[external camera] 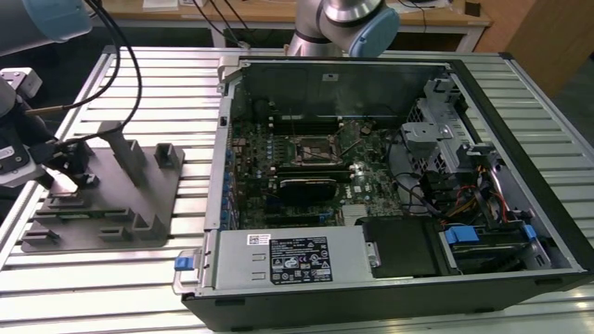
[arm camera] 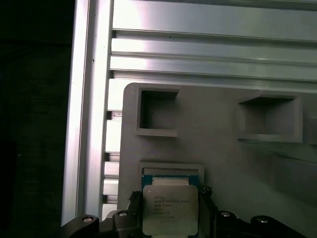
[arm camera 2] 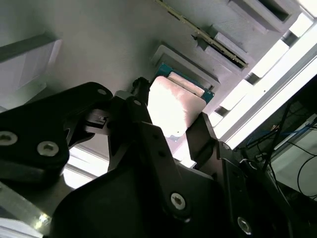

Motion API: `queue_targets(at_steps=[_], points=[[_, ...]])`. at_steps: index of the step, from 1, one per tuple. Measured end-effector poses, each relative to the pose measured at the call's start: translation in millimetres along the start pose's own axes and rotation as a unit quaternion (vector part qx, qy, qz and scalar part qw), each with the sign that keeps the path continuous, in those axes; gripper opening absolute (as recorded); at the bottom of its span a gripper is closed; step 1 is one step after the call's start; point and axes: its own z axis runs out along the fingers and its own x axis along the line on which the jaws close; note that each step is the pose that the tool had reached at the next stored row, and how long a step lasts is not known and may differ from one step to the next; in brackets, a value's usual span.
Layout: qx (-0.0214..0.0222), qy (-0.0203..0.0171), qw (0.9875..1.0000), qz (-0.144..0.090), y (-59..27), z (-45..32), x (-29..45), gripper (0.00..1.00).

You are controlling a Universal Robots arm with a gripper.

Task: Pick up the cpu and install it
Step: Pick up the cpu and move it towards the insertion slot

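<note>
Exterior view's left: gripper [external camera: 74, 170] low over grey tray [external camera: 139, 209] on desk [external camera: 158, 76]. Both wrist views: gripper clamped on opposite edges of cpu [arm camera: 170, 208] [arm camera 2: 173, 104], at tray pocket. Exterior view's right: open computer case [external camera: 446, 90], well apart.
</note>
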Motion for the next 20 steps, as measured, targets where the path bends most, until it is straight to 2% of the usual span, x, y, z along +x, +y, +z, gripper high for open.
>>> queue_targets(at_steps=[7, 20], points=[[-0.0015, 0.0000, 1.0000, 0.000, 0.4, -8.6, -0.2, 0.55], [-0.0065, -0.0002, 1.0000, 0.000, 0.8, -18.1, -0.5, 0.55]])
